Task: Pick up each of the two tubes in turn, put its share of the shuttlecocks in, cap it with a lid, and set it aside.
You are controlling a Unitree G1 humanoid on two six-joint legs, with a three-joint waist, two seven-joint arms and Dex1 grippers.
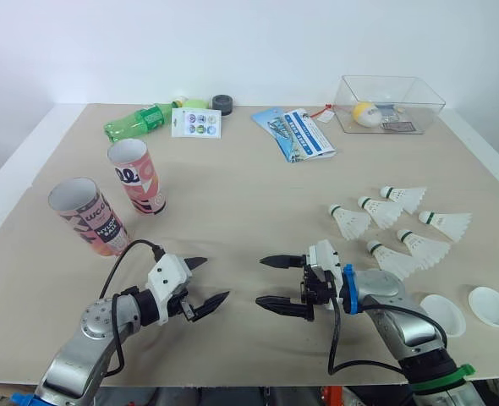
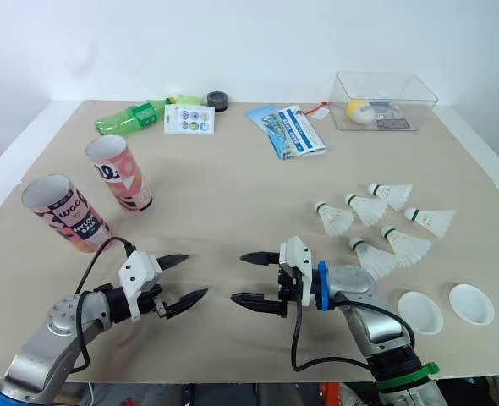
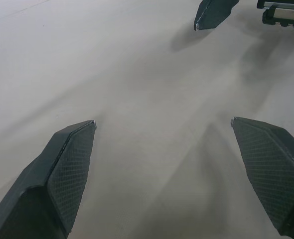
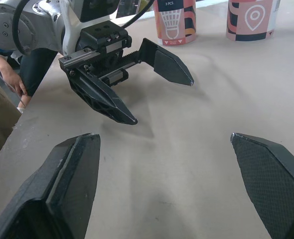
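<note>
Two printed tubes, the near tube (image 1: 87,217) and the far tube (image 1: 137,176), stand upright and uncapped on the robot's left side of the table (image 1: 249,182), near each other. Six shuttlecocks (image 1: 424,245) lie loosely clustered on the right side, and two white lids (image 1: 442,315) rest near the front right edge. At front centre the left gripper (image 1: 216,278) and the right gripper (image 1: 260,281) hover low over bare board, tips pointing at each other, each with its fingers spread wide and nothing between them. The tubes look like light, hollow, thin-walled card, stiff along their length but likely to dent near the open rim. A moderate grip across the mid-body, below the mouth, seems the safer hold, and the smooth printed wrap may slip under too gentle a squeeze. The shuttlecocks appear almost weightless, with delicate skirts that would crush easily, so the rounded cork end is the place to pinch. The lids look shallow and sit flat on the surface, probably best taken by the rim.
</note>
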